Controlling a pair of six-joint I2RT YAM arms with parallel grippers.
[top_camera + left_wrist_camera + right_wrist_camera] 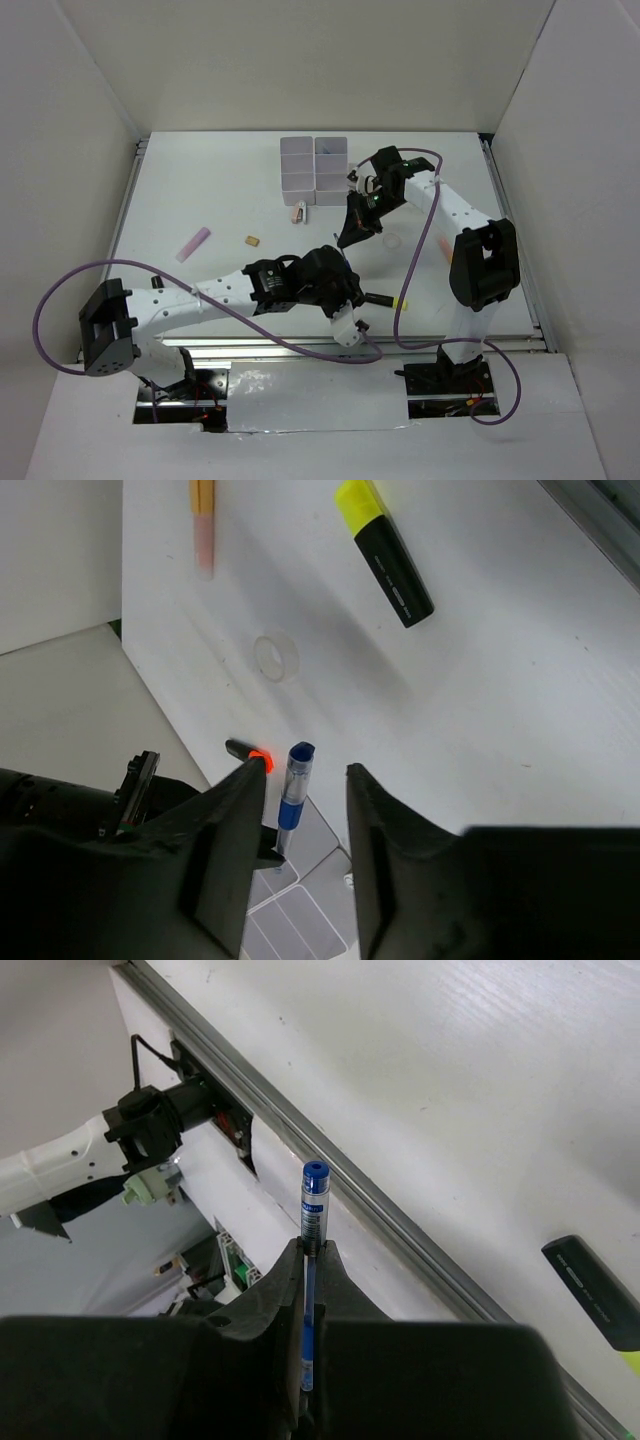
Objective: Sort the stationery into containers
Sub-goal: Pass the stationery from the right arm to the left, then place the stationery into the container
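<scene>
Blue pen point(314, 1195) is pinched between the clenched jaws of the right gripper point(312, 1250). Its barrel runs up through the narrow slit between the two fingers point(275, 1290), and its capped end sticks out past their tips. In the top view this gripper point(352, 232) hangs tilted over the table point(200, 200), just in front of the right column of the white bins point(315, 165), so the pen is held in the air and is in no bin.

The left gripper point(306, 772) faces it with its jaws released. The two dark fingers point(230, 850) stand apart with the end of the blue pen point(296, 785) between them, nearer the left finger. Whether that finger touches the pen cannot be told. A few bins point(290, 910) show past the fingers at the bottom of that view.

Farther out, a clear tape ring point(277, 658) lies flat on the table. Beyond it lie a yellow-and-black highlighter point(385, 550) and an orange-and-pink marker point(203, 525), both well apart from the ring. The same highlighter shows at the edge of the right wrist view, near the table's front rail.

To the left of both grippers in the top view, a tan eraser point(253, 240) and a pink marker point(193, 244) lie on the table. A small pink thing point(298, 212) sits just in front of the bins; it is too small to say what it is.
</scene>
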